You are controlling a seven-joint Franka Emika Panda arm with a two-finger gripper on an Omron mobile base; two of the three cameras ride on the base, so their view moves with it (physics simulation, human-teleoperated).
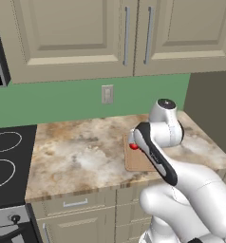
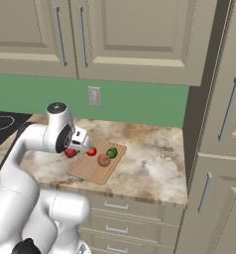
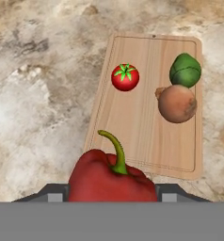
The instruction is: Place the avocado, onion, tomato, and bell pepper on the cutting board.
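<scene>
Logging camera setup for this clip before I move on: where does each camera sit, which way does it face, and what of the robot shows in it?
Left base view: behind the arm on its left, facing the counter and wall; white arm rises lower right, covering most of the cutting board.
Right base view: behind on the right; arm lower left, gripper shut on the bell pepper.
Hand view: looks down along the gripper; pepper between the fingertips.
Shared by right base and hand views: tomato, avocado and onion on the board.
</scene>
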